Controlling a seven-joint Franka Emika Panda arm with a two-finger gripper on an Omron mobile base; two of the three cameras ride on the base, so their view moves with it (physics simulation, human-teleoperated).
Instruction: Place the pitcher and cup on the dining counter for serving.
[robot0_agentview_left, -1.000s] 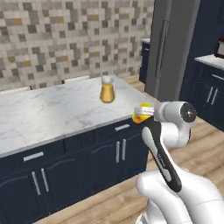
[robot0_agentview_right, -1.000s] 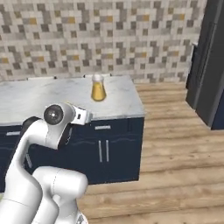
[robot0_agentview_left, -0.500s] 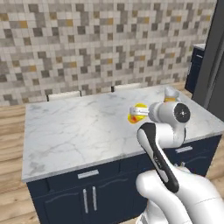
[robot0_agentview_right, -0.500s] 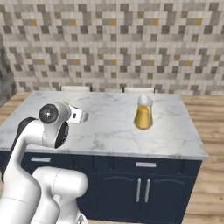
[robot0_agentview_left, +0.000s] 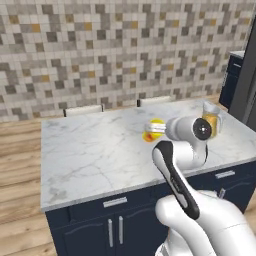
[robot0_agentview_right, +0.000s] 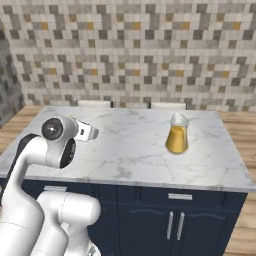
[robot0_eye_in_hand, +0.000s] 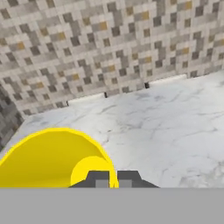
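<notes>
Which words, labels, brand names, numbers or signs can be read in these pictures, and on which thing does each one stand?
None: no readable text in any view.
Clear glass pitcher with amber-yellow lower body: no label.
Small bright yellow cup, held in the shut gripper: no print, only orange-red blotches.
White grey-veined marble dining counter with navy doors: no sign.
Mosaic tile wall: plain tiles.

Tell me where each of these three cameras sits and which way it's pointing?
Left base view: behind the arm on its left, looking forward and down over the dining counter; arm at lower right, cup at its tip.
Right base view: behind on the right, same counter; arm at lower left.
Hand view: on the hand, looking along the gripper across the marble to the tiled wall.
Both base views share the pitcher.
</notes>
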